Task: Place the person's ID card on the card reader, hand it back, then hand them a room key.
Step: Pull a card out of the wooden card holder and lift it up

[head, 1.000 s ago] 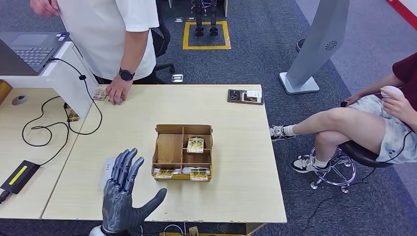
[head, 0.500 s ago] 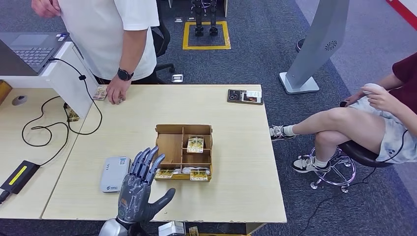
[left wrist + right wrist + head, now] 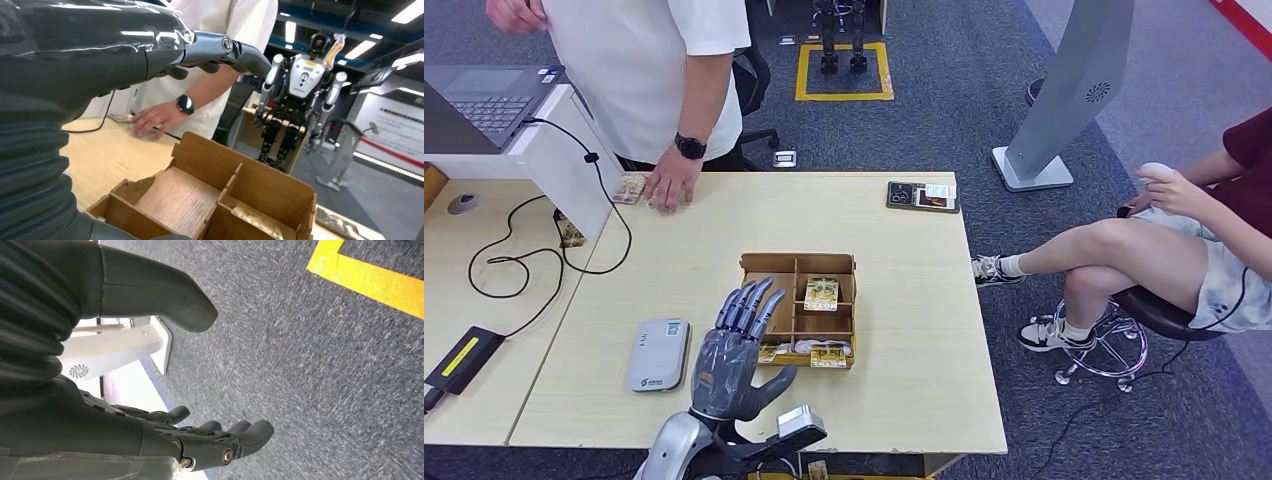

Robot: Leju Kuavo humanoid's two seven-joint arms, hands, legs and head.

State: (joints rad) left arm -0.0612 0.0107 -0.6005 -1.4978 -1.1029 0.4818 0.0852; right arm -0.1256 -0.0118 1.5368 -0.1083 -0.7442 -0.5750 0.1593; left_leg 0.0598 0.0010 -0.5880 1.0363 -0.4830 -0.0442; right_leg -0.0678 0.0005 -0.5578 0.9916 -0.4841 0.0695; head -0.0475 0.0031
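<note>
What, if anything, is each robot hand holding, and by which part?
Nothing. The left hand hovers open over the wooden organizer; the right hand hangs open above carpet.

On the counter [image 3: 904,260], the card reader [image 3: 658,354] lies left of the divided box [image 3: 797,310]; the ID card [image 3: 629,188] lies at the far edge, beside a person's hand [image 3: 667,188]

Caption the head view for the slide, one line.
Left hand open above the wooden organizer's near-left corner, card reader beside it; person's hand rests at the table's far edge.
</note>
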